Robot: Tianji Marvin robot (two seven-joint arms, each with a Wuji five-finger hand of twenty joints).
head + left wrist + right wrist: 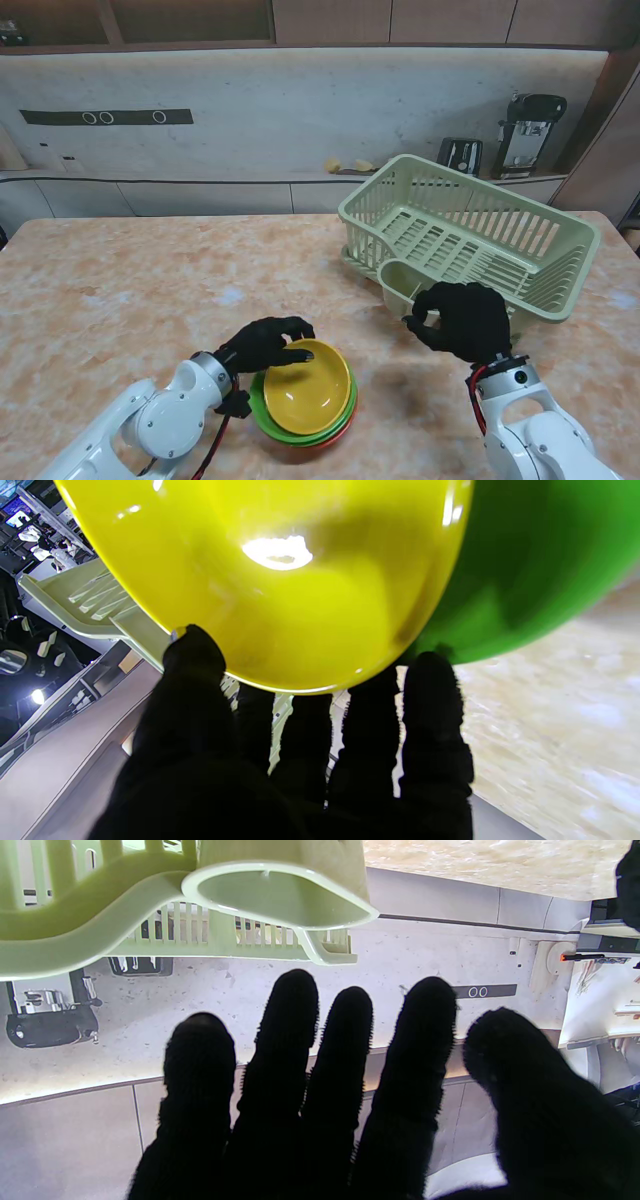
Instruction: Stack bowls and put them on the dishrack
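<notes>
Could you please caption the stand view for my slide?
Left hand on the yellow bowl topping the stack; right hand empty beside the dishrack.

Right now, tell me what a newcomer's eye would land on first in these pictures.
First, the bright stack of bowls near me on the table: a yellow bowl nested in a green bowl, with a red bowl at the bottom. The black-gloved left hand grips the yellow bowl's rim. Next, the pale green dishrack, farther off to the right, holds no dishes, and the right hand hovers in front of it, holding nothing.
</notes>
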